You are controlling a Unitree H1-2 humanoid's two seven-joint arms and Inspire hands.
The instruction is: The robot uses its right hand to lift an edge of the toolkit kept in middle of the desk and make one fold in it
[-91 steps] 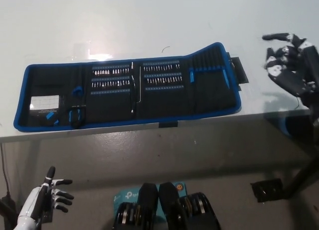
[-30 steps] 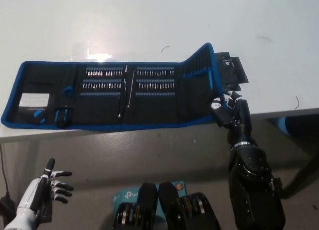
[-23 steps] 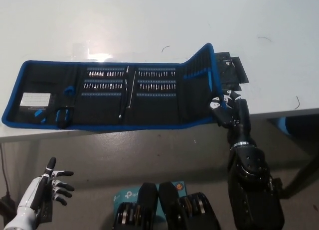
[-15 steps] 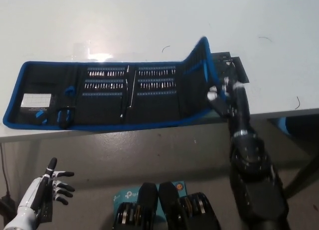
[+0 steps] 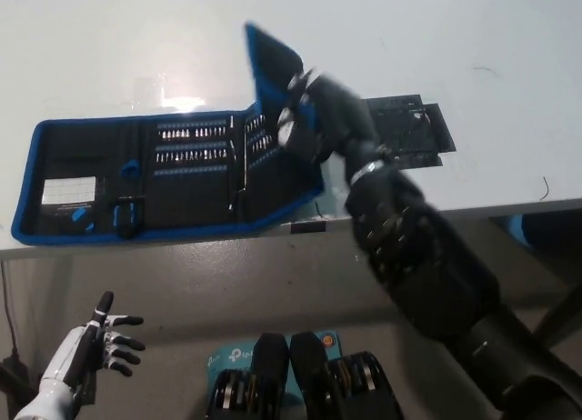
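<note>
Toolkit (image 5: 173,179) lies along the near edge of the desk (image 5: 109,47), its long axis running left to right, and the right end panel now stands raised and swung toward the robot's left, held by the black right hand (image 5: 314,120). That hand appears closed on the lifted flap, though motion blur makes the exact grasp hard to read. From the hand, the flat remainder of the toolkit stretches away to the robot's left, with rows of bits directly beneath and beside the raised panel. A black mat (image 5: 405,129) sits uncovered on the desk on the hand's other side, toward the robot's right. The fold turns on carrying the flap further left along the kit's long axis and laying it down over the bit rows. The white left hand (image 5: 91,352) rests open and empty, well below the desk edge, far from the work.
</note>
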